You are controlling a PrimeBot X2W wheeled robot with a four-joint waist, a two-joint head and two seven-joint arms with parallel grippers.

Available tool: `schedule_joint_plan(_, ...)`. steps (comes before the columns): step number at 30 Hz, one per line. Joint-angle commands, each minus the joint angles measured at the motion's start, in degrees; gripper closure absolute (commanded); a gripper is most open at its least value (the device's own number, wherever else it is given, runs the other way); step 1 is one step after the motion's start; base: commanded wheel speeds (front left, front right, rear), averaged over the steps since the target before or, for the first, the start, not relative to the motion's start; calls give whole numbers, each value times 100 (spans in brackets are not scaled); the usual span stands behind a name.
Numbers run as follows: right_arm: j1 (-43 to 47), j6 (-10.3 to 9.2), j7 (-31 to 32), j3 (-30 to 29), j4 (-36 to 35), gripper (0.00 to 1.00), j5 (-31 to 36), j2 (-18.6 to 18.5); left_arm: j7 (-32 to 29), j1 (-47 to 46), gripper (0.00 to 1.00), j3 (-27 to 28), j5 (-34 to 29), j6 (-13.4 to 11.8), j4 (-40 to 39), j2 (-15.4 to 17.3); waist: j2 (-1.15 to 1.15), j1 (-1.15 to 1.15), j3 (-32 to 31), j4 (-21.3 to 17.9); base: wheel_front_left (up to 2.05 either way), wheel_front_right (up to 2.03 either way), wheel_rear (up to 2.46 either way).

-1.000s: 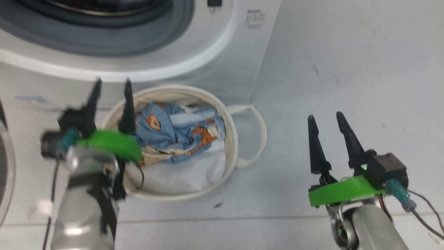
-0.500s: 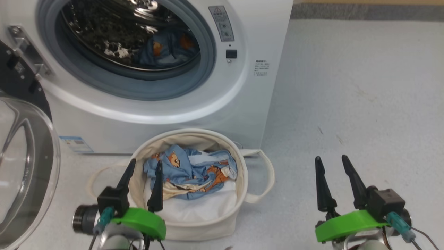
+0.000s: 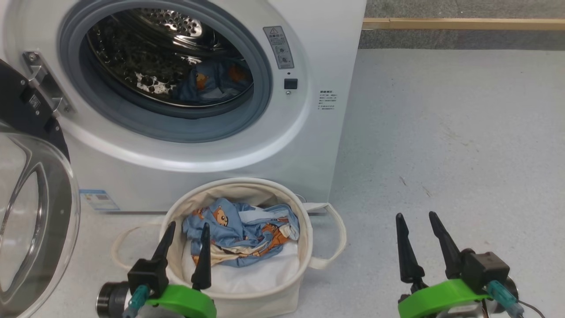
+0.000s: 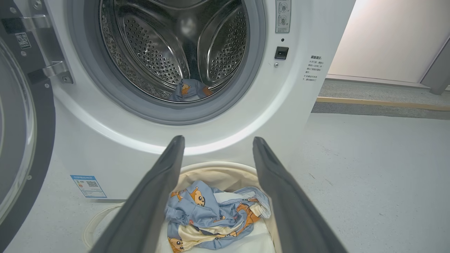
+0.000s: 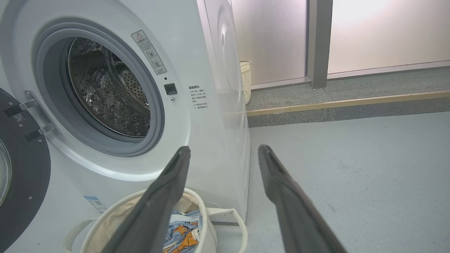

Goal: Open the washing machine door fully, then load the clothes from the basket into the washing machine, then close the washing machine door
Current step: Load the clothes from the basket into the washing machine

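- The washing machine door (image 3: pixel 31 212) is seen swung wide at the left of the washing machine (image 3: pixel 309 145), so the opening step is judged done.
- Loading is judged to be the step in hand: one bear-print garment (image 3: pixel 209 81) is seen low in the steel drum (image 3: pixel 145 57), while the rest of the clothes (image 3: pixel 238 232) are bunched in the basket (image 3: pixel 305 238) on a white liner (image 3: pixel 247 276).
- The basket is set on the floor (image 3: pixel 441 132), right against the machine's front, below the opening.
- The left claw (image 3: pixel 189 224) is held apart and empty at the basket's near rim, its tips over the left inner side.
- The right claw (image 3: pixel 416 214) is likewise held apart and empty, over bare floor well to the right of the basket.
- Next, the left claw is expected to be lowered, closed on the blue fabric rather than the liner, lifted clear of the rim and carried to the drum.
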State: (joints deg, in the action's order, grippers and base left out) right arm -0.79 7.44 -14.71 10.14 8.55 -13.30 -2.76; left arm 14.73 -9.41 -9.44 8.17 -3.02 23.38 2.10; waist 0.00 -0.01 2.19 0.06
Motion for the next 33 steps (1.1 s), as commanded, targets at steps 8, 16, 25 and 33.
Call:
schedule_joint_plan(8,-54,5,-29,195,-99,0,-28,-11,27,-36,0,105,-30,-56,-244,78,0,1,-37,-36,0,0,0)
schedule_joint_plan(16,-54,5,-29,229,-16,0,473,-11,27,-25,0,101,-46,-82,-237,78,0,1,-48,-48,0,0,0)
schedule_joint_plan(25,-52,5,-29,169,17,0,397,-11,27,-16,0,96,8,-86,-202,78,0,1,-56,-71,0,0,0)
schedule_joint_plan(33,-71,5,-29,124,70,0,429,-11,27,-45,0,94,41,-98,-111,78,0,1,-42,-112,0,0,0)
